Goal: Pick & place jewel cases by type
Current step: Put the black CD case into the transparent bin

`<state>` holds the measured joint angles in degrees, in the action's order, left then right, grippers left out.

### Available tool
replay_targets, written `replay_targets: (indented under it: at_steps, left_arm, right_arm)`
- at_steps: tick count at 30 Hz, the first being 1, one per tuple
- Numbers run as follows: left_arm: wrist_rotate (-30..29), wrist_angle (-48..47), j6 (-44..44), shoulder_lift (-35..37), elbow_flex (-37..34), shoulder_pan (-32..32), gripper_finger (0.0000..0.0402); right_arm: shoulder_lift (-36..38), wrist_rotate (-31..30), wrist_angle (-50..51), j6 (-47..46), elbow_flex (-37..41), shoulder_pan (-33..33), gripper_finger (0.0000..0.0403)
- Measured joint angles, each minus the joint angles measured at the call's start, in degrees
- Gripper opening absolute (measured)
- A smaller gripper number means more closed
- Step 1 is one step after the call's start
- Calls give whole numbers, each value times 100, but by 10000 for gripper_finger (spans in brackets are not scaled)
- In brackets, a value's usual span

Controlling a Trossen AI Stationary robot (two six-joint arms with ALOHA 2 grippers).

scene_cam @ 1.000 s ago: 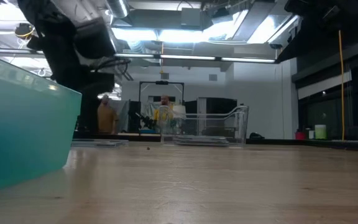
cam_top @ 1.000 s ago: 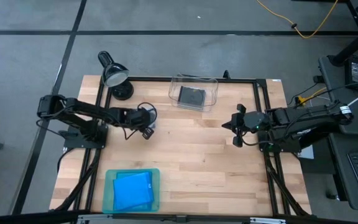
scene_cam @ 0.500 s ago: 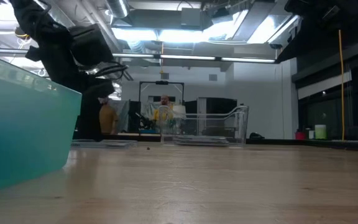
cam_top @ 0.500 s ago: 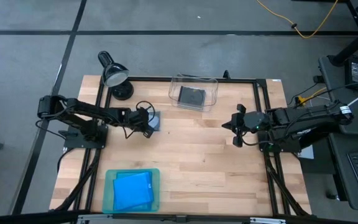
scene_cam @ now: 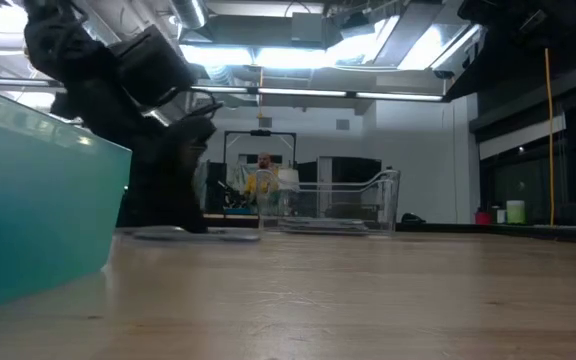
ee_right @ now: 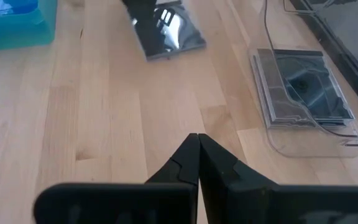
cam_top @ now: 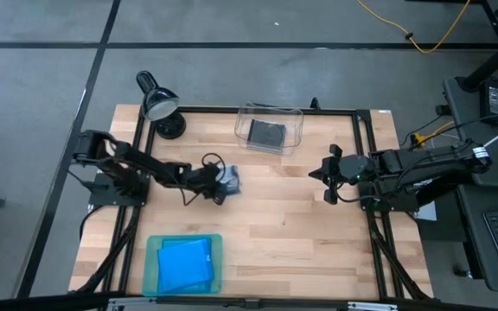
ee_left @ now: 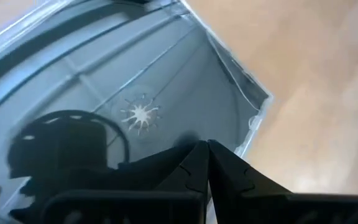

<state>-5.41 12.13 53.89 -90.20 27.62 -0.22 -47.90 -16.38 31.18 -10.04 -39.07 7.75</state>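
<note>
Open table (cam_top: 301,225) between tray (cam_top: 152,259) and clear bin (cam_top: 270,130).

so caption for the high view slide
Left gripper pushing a grey jewel case across the table; right gripper waits.

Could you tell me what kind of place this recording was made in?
Probably a robotics lab or workshop: a wooden table in a black frame on grey carpet, exposed ceiling ducts and strip lights, and a person among equipment.

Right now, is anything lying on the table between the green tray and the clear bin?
Mostly bare wood in the high view; only the grey jewel case under the left gripper lies near that stretch.
</note>
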Motion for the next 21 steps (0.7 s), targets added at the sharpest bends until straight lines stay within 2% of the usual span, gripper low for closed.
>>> replay_targets:
  at_steps: [5,14,18,21]
  left_arm:
    - [161,353,-143,-647,603,-237,2]
    - [1006,302,-943,-1861,2175,-388,2]
    - [1050,37,-1388,-1984,2618,-353,1]
    - [953,-708,-1854,-1833,2862,-278,2]
  right_arm:
    - [0,2,0,-3,0,-1,7]
    - [-121,7,-9,-23,0,-1,7]
    - [-326,11,-26,-163,0,0,7]
    - [-512,154,-62,-174,2,-2,7]
